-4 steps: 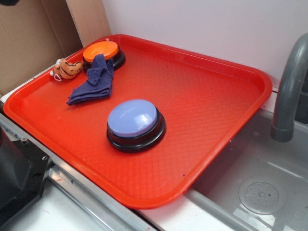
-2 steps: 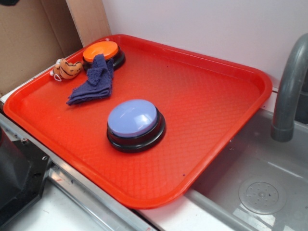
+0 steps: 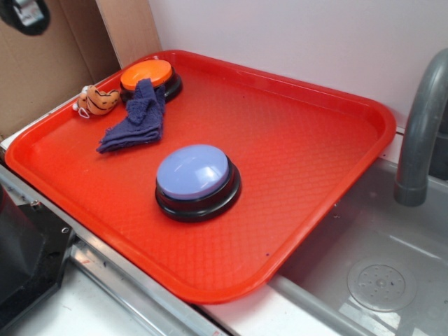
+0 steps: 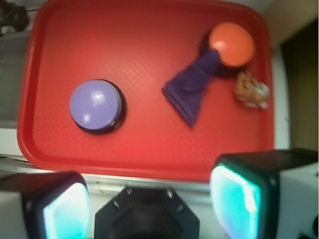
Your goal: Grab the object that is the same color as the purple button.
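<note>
A dark purple-blue knitted rag (image 3: pixel 135 119) lies on the red tray (image 3: pixel 315 154) at its far left, one end draped over the orange button (image 3: pixel 147 74). It also shows in the wrist view (image 4: pixel 192 87). The lavender-purple dome button (image 3: pixel 194 178) on a black base stands mid-tray and shows at the left of the wrist view (image 4: pixel 95 104). My gripper (image 4: pixel 149 206) is open and empty, high above the tray's near edge; only a bit of it shows at the top left of the exterior view (image 3: pixel 24 14).
A small orange striped plush toy (image 3: pixel 96 101) lies by the tray's left rim beside the orange button. A grey sink (image 3: pixel 378 273) and faucet (image 3: pixel 420 133) are to the right. Cardboard (image 3: pixel 42 63) stands behind at the left. A black block (image 3: pixel 21 259) sits at the lower left.
Part of my gripper has come into the top left corner of the exterior view. The rag, buttons and toy have not moved.
</note>
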{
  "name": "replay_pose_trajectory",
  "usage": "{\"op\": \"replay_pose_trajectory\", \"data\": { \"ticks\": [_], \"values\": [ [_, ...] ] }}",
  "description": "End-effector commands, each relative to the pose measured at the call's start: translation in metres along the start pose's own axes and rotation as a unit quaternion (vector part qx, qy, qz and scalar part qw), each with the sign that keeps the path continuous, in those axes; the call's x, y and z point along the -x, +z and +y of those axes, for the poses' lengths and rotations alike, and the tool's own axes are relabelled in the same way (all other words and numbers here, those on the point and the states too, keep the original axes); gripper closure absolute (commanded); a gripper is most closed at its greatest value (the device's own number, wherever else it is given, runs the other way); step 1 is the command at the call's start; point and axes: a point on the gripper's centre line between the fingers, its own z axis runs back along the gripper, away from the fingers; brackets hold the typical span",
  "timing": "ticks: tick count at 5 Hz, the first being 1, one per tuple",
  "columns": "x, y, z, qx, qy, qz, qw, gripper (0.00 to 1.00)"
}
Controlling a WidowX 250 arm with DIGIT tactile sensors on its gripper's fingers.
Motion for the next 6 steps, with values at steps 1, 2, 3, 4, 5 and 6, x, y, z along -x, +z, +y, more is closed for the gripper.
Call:
{"op": "replay_pose_trajectory", "data": {
  "ticks": [1,2,3,4,5,6],
  "values": [
    [-0.020,-0.045,0.033,-0.032,0.017,-0.016,0.999,0.00],
    [-0.026,-0.076,0.044,-0.050,0.031,-0.033,0.998,0.00],
    [-0.030,-0.110,0.057,-0.067,0.047,-0.050,0.995,0.00],
    [-0.034,-0.139,0.065,-0.068,0.054,-0.049,0.995,0.00],
    [-0.037,-0.163,0.070,-0.084,0.066,-0.038,0.994,0.00],
    [-0.038,-0.178,0.071,-0.048,0.066,-0.025,0.996,0.00]
  ]
}}
